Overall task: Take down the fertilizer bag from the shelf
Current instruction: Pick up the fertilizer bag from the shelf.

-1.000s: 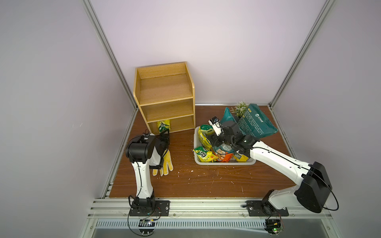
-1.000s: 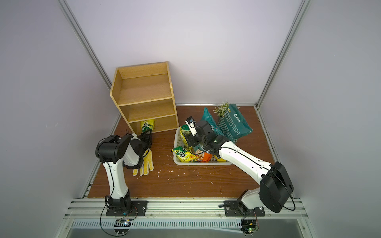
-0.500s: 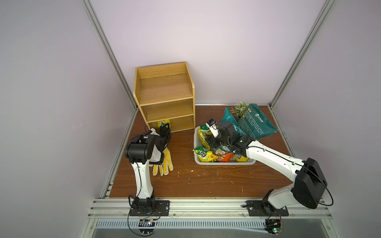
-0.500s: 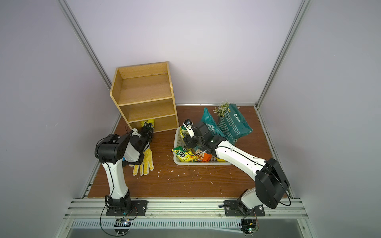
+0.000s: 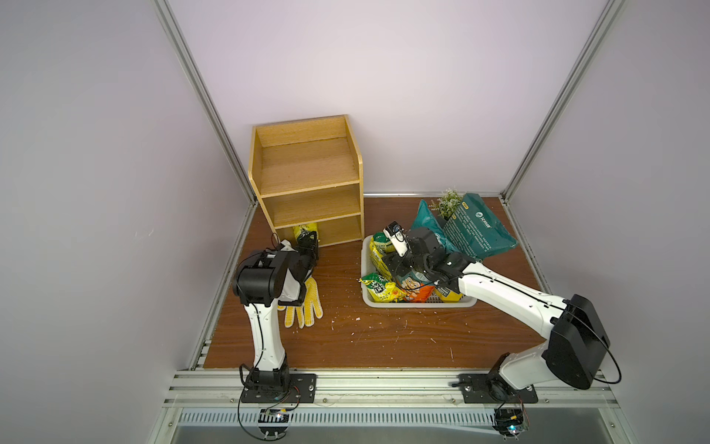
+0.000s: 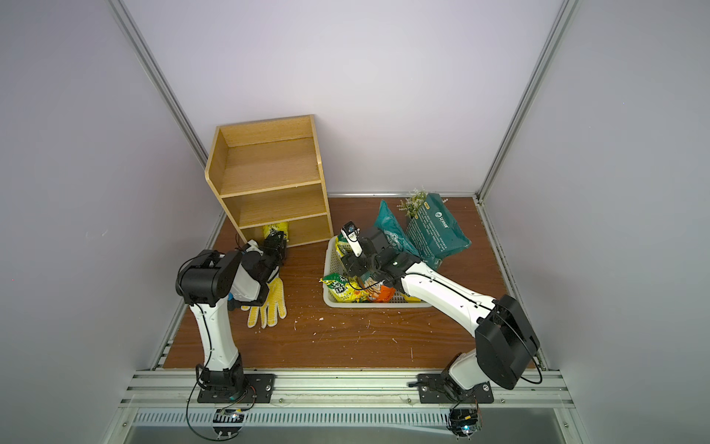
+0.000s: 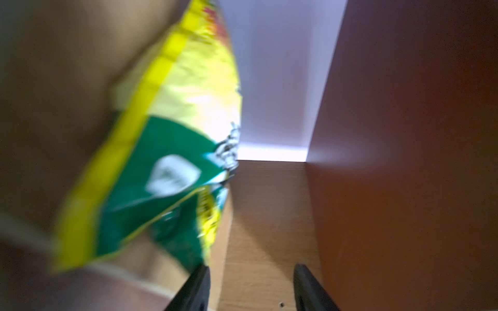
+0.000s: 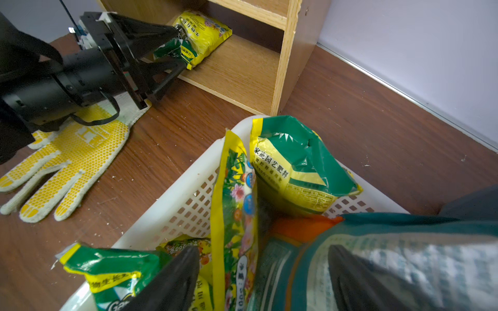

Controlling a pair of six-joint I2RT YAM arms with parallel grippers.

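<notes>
Masking fert. bag (image 5: 302, 230) (partly): L pincer (image 5: 309, 242)

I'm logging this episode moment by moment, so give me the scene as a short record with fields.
shelf: wooden, three tiers
fertilizer bag: yellow-green, lying in the bottom tier
left gripper: jaws apart at the bottom tier's mouth, by the bag's near end; contact unclear
right gripper: jaws wide apart, low over the packets in the white basket
glove: yellow, flat, in front of the shelf
task state: bag not yet out of the shelf
</notes>
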